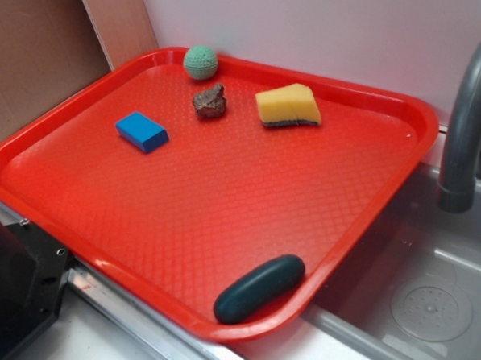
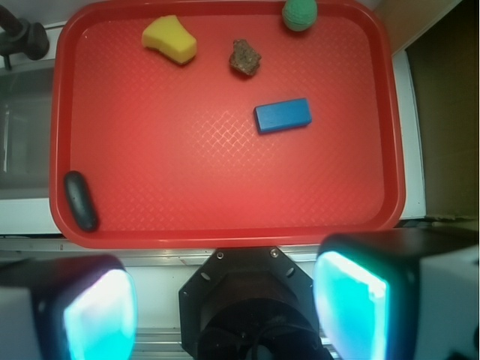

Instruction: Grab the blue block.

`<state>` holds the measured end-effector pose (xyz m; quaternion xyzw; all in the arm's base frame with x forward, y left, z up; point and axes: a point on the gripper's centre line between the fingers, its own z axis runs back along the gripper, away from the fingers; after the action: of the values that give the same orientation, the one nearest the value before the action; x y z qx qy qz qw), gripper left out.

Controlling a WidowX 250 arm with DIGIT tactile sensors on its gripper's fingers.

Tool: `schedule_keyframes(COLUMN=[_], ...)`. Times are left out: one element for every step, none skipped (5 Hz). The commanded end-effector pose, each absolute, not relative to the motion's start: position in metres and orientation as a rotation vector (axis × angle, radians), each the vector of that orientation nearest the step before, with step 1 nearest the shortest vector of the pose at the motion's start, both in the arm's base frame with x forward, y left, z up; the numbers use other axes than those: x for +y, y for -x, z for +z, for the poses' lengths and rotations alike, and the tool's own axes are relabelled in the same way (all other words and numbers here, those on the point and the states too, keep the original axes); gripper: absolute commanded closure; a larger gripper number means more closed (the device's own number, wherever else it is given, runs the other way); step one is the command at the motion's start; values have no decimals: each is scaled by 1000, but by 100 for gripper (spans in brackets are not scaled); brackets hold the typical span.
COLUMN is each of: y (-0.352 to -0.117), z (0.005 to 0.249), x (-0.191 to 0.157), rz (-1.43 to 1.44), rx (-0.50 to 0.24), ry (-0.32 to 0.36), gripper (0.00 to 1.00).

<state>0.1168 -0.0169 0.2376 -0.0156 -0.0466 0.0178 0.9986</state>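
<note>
Nothing of the task is done yet, by my judgement. From the left in the wrist view, the red plastic tray (image 2: 225, 187) carries a dark teal capsule (image 2: 80, 200) near its lower left corner, a yellow sponge wedge (image 2: 170, 40), a brown rock (image 2: 245, 57), then the small bright blue rectangular block (image 2: 283, 115), lying flat and untouched toward the upper right, and a green ball (image 2: 300, 13). The pincer (image 2: 225, 307) stands apart and empty, well off the block; approach, closing and lifting all remain.

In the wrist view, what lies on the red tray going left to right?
Dark teal capsule → yellow sponge → brown rock → blue block → green ball.
</note>
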Motion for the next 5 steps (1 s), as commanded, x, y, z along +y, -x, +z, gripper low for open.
schedule_keyframes(y=[-117, -135, -154, -168, -190], z=[238, 229, 215, 194, 157], x=[-17, -6, 9, 22, 34], rz=[36, 293, 546, 796, 1046], rx=[-93, -38, -4, -11, -18], ry=[31, 107, 120, 85, 60], gripper=[0, 0, 0, 0, 0])
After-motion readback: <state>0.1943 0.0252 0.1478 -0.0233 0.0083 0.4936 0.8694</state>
